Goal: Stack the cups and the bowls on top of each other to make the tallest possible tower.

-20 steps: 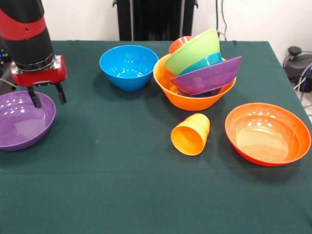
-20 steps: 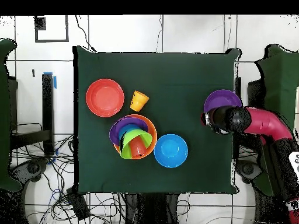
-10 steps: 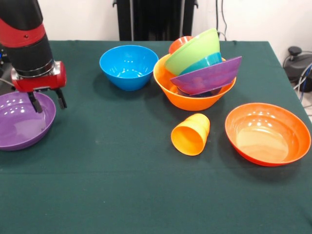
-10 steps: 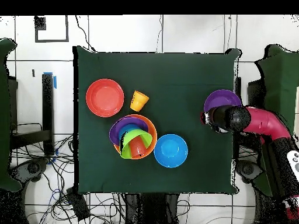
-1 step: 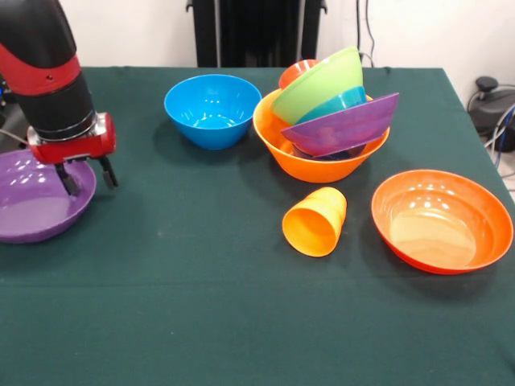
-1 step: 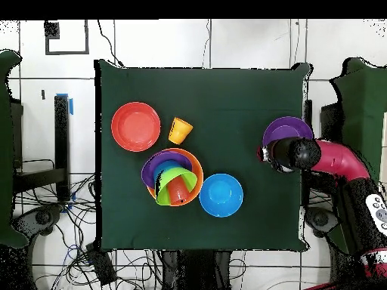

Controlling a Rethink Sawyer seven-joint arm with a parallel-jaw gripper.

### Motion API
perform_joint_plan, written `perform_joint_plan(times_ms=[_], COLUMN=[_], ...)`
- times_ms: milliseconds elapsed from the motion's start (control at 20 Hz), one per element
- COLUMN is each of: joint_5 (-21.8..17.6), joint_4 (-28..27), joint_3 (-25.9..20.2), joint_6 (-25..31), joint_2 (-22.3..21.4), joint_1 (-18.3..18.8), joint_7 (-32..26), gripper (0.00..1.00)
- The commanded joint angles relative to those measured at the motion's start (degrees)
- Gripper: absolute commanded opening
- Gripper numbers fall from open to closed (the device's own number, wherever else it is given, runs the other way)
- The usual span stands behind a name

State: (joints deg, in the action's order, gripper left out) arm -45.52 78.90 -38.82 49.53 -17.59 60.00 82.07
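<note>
Gripper: the gripper (image 5: 87, 178) hung at the inner rim of the loose purple bowl (image 5: 32, 205), its two dark fingers spread apart, one over the bowl's rim and the other just outside it above the cloth.
Grip state: parted, straddling the rim wall; whether the fingers touched the plastic could not be told from either view.
Purple bowl: it sat upright at the edge of the worktop (image 5: 241, 305), part of it running out of the front view; from overhead it showed as a purple disc (image 6: 291, 128) partly covered by the arm.
Key relation: the bowl lay mostly to the outer side of the gripper, away from the worktop's middle, so a rim pinch looked like the only hold on offer.
Tower: the tower (image 5: 330, 121) stood well apart from the gripper across the worktop, a yellow-orange bowl at the base with a purple, a blue and a lime green bowl leaning inside it and a red-orange cup behind.
Direction of carry: judged from this layout, the purple bowl would have to travel sideways across the cloth, past the blue bowl (image 5: 212, 108), to reach the tower.
Other pieces: the yellow-orange cup (image 5: 315, 221) lay on its side near the tower, and the red-orange bowl (image 5: 442, 219) sat upright beyond it.
Risk: the tilted bowls in the tower looked unsteady for another wide bowl.
</note>
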Motion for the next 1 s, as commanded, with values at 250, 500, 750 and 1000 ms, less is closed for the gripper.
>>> perform_joint_plan(times_ms=[250, 500, 750, 1000], joint_5=[-5.9, -5.5, -5.4, -5.4], joint_4=[-4.4, -4.6, -4.7, -4.9], joint_3=[0.1, -0.1, -0.3, 0.0], joint_6=[-1.6, -1.8, -2.0, -0.9], joint_2=[3.9, 4.1, 4.2, 3.6], joint_1=[-0.6, -0.8, -0.8, -1.4], joint_7=[-21.2, -20.8, -20.4, -20.1], gripper=[1.00, 0.00, 0.00, 0.00])
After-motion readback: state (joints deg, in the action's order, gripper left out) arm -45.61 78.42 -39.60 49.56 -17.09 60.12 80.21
